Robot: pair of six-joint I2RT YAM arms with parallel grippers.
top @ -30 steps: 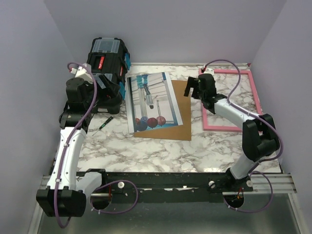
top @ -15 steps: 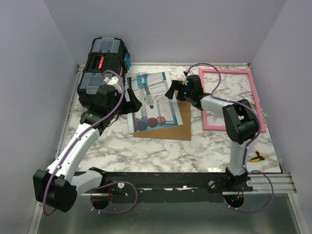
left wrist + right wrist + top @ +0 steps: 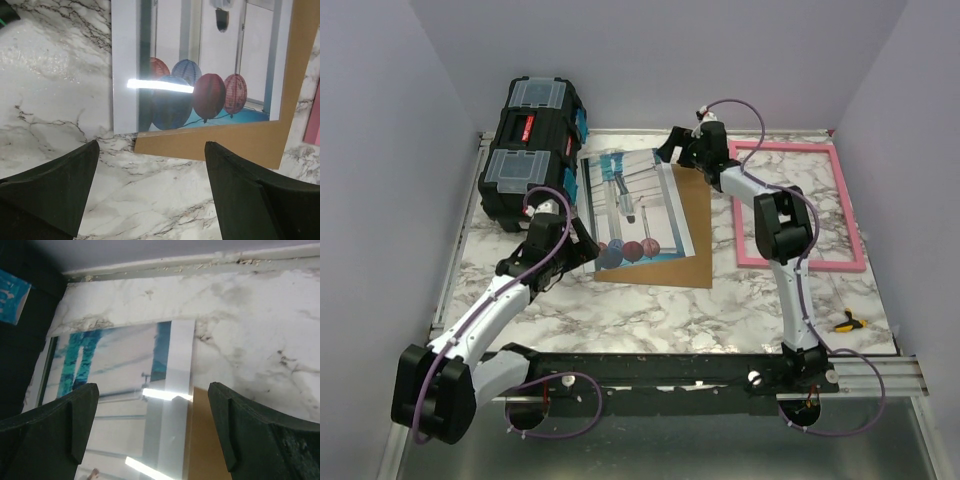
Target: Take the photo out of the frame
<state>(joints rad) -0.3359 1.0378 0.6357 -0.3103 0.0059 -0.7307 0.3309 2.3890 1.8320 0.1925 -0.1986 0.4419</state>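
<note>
Marble table point(image 3: 620, 300) bears the photo point(image 3: 632, 200) on a brown board point(image 3: 695, 245), frame point(image 3: 785, 147) at three o'clock; left gripper point(image 3: 151, 147) gapes at the photo's six, right gripper point(image 3: 152, 387) at twelve, fingers apart.

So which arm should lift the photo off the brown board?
Probably the left. The left fingers, open, sit low facing the photo's near corner, which overhangs the backing board onto the marble table. The right fingers, open too, hover over the far corner.

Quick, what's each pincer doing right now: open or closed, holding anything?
Left pincer: open, holding nothing, at the photo's near end.
Right pincer: open, holding nothing, at the photo's far end.
</note>
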